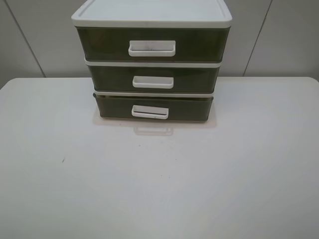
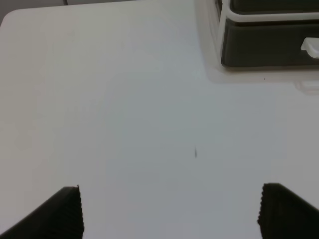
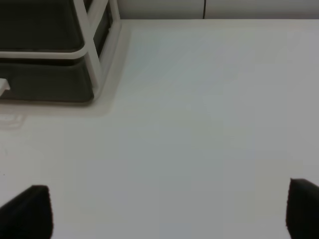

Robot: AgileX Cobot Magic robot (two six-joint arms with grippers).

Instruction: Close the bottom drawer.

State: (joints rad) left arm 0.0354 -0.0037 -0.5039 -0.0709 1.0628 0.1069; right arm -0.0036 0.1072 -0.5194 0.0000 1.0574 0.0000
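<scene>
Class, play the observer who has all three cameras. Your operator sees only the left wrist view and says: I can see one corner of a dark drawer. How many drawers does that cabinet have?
Observer: Three. The exterior high view shows a white-framed plastic cabinet with three smoky-brown translucent drawers stacked in it. The one you see is the shallow bottom drawer.
Operator: Where is its whole handle?
Observer: The white rectangular loop handle sits in the middle of that drawer's front.
Operator: Is the right gripper holding anything?
Observer: No. The right gripper is open above the white table, off to the side of the cabinet.
</scene>
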